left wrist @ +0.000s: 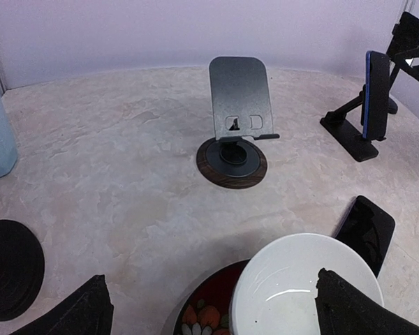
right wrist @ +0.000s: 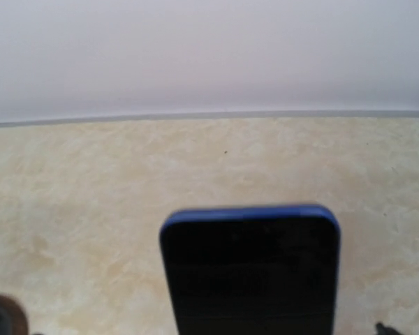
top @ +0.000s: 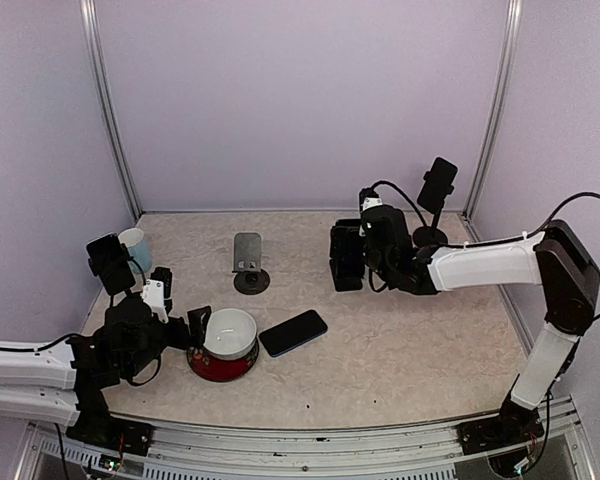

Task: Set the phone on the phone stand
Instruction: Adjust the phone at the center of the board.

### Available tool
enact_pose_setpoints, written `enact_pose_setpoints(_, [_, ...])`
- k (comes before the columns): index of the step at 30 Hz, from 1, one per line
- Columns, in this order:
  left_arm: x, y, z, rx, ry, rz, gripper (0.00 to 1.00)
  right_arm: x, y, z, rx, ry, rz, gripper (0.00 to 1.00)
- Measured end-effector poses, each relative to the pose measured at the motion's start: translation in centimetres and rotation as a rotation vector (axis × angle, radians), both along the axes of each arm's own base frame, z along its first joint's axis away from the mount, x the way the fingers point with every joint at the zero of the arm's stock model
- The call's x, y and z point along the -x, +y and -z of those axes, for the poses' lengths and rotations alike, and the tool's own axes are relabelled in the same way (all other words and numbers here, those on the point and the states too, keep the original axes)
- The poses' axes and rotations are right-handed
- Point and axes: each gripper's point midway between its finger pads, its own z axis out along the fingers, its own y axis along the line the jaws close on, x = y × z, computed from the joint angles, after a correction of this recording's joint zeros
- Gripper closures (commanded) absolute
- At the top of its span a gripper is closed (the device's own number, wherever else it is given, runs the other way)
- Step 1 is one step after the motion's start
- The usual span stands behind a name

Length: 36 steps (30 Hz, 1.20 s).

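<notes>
Left gripper (left wrist: 211, 279) hovers at the near left of the table (top: 400, 350), jaws wide open and empty, one finger above the 9 o'clock rim of a white bowl (top: 228, 335) that sits on a red plate. At the bowl's 3 o'clock, just beside it, the phone (top: 293, 332) lies flat on the table, dark face up. The phone stand (top: 248, 262), a grey plate tilted on a round base, stands at the phone's 11 o'clock, apart from it. At the stand's 3 o'clock the right gripper (top: 365, 257) points toward 9 o'clock with its jaws spread wide, gripping nothing visible. Directly before it, a blue-cased phone (right wrist: 250, 272) stands upright on a black folding stand (left wrist: 349, 132). A pale blue cup (top: 136, 245) stands at the far left.
</notes>
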Motion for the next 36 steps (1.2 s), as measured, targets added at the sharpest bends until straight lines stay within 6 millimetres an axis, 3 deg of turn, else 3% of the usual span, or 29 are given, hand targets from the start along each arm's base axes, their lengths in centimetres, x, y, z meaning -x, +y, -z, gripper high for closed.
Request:
enact_pose_setpoints(4, [0.1,0.0,-1.0,0.031,-0.027,0.004,0.01,1.9,-0.9,0.2,-0.001,0.019,-0.040,0.00])
enact_pose_setpoints(10, [0.6,0.0,-1.8,0.054,-0.067,0.031,0.01,5.1,-1.0,3.0,0.060,0.099,-0.160,0.00])
enact_pose_setpoints(14, [1.5,-0.7,-2.2,0.058,-0.100,0.082,0.01,7.6,1.3,3.4,0.118,0.117,-0.275,0.00])
enact_pose_setpoints(18, [2.6,-2.1,-3.1,0.061,-0.140,0.148,0.01,9.5,5.1,3.3,0.203,0.117,-0.378,0.00])
enact_pose_setpoints(22, [3.7,-3.0,-3.9,0.060,-0.173,0.186,0.01,9.5,9.4,3.6,0.273,0.108,-0.432,0.00])
enact_pose_setpoints(25, [4.2,-3.4,-4.0,0.041,-0.181,0.194,0.01,9.5,11.6,5.3,0.336,0.127,-0.459,0.00])
enact_pose_setpoints(30, [5.0,-4.3,-6.6,0.056,-0.214,0.202,0.01,8.3,13.4,8.9,0.418,0.176,-0.463,0.00])
enact_pose_setpoints(36, [6.4,-4.7,-8.8,0.090,-0.240,0.210,0.01,7.5,14.6,11.8,0.459,0.215,-0.465,0.00])
